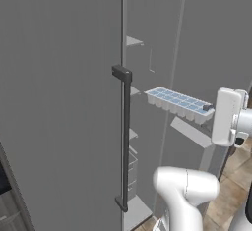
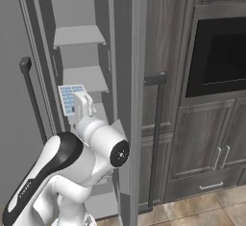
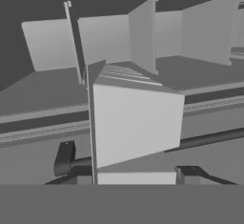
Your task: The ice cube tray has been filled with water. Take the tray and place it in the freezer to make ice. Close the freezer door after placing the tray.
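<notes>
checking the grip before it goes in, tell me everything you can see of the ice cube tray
The ice cube tray is a small, flat, white rectangular tray that looks like plastic, with two rows of square cells filled with glossy pale blue water. It is held in the air, roughly level with a slight tilt, at the open freezer in front of its pale shelves. The pincer is shut on one short end; nothing else touches it. In the hand view its pale short end wall faces the camera.
</notes>
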### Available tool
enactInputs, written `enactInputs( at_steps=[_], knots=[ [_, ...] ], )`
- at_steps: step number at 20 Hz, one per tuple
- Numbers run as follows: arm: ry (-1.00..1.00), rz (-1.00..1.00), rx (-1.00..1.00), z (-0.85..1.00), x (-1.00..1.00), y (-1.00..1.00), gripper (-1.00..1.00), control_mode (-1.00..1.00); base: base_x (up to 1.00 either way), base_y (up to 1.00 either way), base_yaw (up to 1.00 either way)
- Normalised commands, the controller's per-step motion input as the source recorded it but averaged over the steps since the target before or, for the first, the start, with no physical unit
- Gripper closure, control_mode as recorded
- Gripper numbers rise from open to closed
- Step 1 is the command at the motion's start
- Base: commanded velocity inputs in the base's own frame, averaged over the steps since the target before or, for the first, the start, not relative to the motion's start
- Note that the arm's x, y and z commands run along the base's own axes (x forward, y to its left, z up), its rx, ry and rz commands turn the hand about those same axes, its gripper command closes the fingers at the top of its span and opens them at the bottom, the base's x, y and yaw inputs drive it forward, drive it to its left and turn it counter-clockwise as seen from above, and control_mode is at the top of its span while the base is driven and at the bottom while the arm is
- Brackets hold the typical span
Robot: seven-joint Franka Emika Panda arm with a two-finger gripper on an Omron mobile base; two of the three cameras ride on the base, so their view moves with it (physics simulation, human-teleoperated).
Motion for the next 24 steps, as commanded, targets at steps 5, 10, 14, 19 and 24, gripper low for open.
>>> enactInputs(
  at_steps=[5,10,14,19,24],
  knots=[
    [0.0,-0.01,-0.02,0.0,0.01,0.04,1.0,-1.0,0.21,0.07,-0.02],
    [0.0,-0.05,-0.08,0.14,0.0,0.21,1.0,-1.0,0.0,0.0,0.0],
    [-0.01,-0.06,-0.05,0.43,0.0,0.08,1.0,-1.0,0.0,0.0,0.0],
    [0.0,-0.05,-0.02,0.41,0.0,0.1,1.0,-1.0,0.0,0.0,0.0],
    [0.0,-0.03,0.0,0.41,0.01,0.21,1.0,-1.0,0.0,0.0,0.0]
  ],
)
